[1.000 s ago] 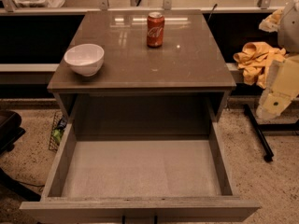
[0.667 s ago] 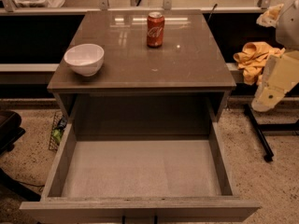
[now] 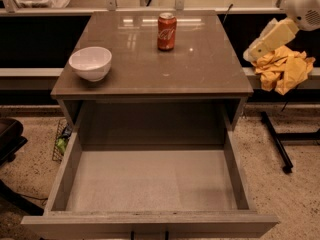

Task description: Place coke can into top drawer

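Note:
The coke can (image 3: 167, 31) is red with white script and a silver top. It stands upright on the far middle of the cabinet top (image 3: 200, 69). The top drawer (image 3: 150, 184) is pulled fully open towards me, with grey wood-grain walls and a bare pale grey floor. My gripper (image 3: 265, 41) shows as a cream part under the white arm joint (image 3: 305, 6) at the upper right. It hangs beyond the cabinet's right edge, well to the right of the can and touching nothing.
A white bowl (image 3: 90, 63) sits on the left of the cabinet top. A yellow cloth (image 3: 285, 69) lies on the shelf to the right, behind the gripper. A black stand leg (image 3: 277, 144) crosses the floor at the right. A dark chair edge (image 3: 7, 139) is at the left.
The arm and gripper have shifted left, closer to the cabinet's right edge. The can, bowl and drawer have not moved.

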You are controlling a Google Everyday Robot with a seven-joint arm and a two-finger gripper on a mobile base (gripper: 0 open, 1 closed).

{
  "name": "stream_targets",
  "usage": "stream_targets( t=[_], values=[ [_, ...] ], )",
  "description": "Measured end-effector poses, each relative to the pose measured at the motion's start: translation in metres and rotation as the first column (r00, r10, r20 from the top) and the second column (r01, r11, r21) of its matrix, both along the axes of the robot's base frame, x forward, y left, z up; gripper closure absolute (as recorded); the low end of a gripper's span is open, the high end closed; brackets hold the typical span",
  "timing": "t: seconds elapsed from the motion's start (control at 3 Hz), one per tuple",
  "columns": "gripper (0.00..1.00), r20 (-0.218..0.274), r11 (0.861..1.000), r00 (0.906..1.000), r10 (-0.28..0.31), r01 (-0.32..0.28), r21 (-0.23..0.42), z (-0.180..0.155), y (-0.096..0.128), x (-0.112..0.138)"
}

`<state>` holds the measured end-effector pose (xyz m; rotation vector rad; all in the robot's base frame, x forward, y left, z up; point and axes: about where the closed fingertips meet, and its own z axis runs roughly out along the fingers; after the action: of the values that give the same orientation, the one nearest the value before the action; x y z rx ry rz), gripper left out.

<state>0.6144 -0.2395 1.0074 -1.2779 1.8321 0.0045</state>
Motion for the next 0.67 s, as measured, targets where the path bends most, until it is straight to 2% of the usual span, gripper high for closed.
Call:
stream_targets(
  t=[0.33,0.67],
  values=[
    [0.0,0.088,0.975,0.9957,-0.032,0.012,0.22,0.0,0.008,0.06],
    [0.0,0.127,0.928,0.9905,-0.053,0.002,0.372,-0.003,0.02,0.1]
  ],
)
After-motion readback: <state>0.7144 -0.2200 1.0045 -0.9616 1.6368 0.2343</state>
